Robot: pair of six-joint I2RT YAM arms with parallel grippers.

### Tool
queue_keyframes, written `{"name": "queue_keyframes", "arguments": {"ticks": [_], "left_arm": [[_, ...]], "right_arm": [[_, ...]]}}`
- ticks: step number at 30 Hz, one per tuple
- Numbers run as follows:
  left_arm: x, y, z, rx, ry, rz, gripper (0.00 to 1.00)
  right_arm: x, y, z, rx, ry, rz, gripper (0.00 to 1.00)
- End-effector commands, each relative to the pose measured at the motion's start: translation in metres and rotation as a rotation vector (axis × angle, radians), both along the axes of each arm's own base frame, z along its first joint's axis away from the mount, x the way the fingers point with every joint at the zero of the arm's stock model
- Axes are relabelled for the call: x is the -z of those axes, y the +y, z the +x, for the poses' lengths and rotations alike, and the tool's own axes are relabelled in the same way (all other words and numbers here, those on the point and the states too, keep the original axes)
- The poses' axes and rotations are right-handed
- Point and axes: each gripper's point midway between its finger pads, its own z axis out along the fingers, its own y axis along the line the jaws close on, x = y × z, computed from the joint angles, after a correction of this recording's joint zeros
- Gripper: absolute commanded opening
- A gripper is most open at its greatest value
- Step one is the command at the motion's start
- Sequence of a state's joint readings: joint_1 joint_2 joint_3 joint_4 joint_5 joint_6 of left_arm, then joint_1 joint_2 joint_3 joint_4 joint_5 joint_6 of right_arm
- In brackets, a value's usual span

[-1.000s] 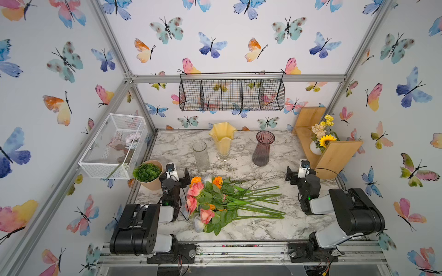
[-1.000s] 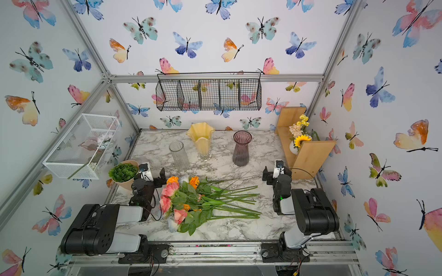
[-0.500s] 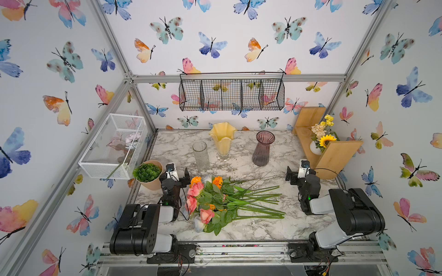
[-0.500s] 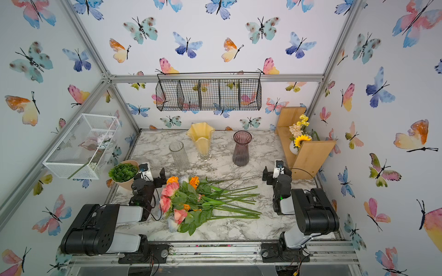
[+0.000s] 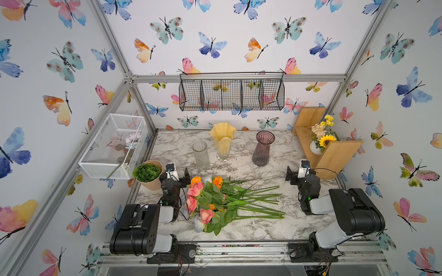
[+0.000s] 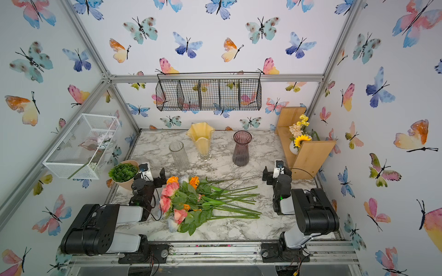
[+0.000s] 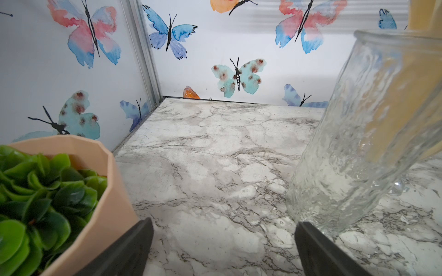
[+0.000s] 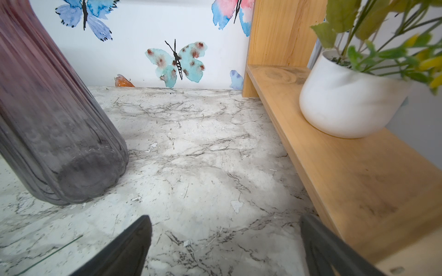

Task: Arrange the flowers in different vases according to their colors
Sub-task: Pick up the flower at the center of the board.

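clearly left claw [image 7: 222, 223], right claw [image 8: 224, 218] agape

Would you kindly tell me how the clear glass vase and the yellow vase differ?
The clear glass vase is see-through; the yellow vase is opaque. The clear glass vase is a straight cylinder; the yellow vase flares to a wavy rim. Both stand upright on the table, holding no flowers.

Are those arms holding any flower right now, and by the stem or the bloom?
Nothing is held. The left tool and right tool both gape open and empty; the flowers lie loose on the table.
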State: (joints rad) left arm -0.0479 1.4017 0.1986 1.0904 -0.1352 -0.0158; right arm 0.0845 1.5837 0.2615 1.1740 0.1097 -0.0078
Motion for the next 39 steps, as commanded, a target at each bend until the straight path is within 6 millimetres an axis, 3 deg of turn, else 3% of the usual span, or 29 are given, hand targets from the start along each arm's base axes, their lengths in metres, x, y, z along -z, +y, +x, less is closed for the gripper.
{"name": "queue_keyframes", "arguments": {"ticks": [1, 7, 12, 21, 26, 30, 34, 39], "left_arm": [[0.000, 0.004, 0.000, -0.025, 0.000, 0.001, 0.99], [0.000, 0.004, -0.002, -0.029, -0.005, 0.000, 0.99], [-0.013, 0.027, -0.032, -0.162, -0.121, -0.045, 0.99], [-0.020, 0.021, -0.031, -0.146, -0.125, -0.021, 0.99], [-0.020, 0.025, -0.013, -0.223, 0.053, -0.015, 0.99], [-0.034, 0.032, -0.015, -0.306, 0.115, -0.064, 0.99], [-0.056, 0.046, -0.023, -0.449, 0.154, -0.084, 0.99], [-0.086, 0.073, -0.052, -0.761, 0.240, -0.132, 0.99]], "right_arm": [[-0.003, 0.002, 0.001, -0.011, -0.007, 0.013, 0.98], [-0.004, 0.001, -0.001, -0.006, -0.013, 0.013, 0.99], [-0.007, 0.007, -0.005, -0.021, -0.035, -0.006, 0.98], [-0.015, 0.001, -0.010, 0.035, -0.074, -0.008, 0.98], [-0.036, -0.005, -0.025, 0.059, -0.132, 0.005, 0.99], [-0.060, 0.000, -0.020, 0.037, -0.103, 0.039, 0.98], [-0.113, 0.026, -0.021, -0.103, -0.163, 0.145, 0.98], [-0.163, 0.030, -0.023, -0.078, -0.015, 0.307, 0.98]]}}
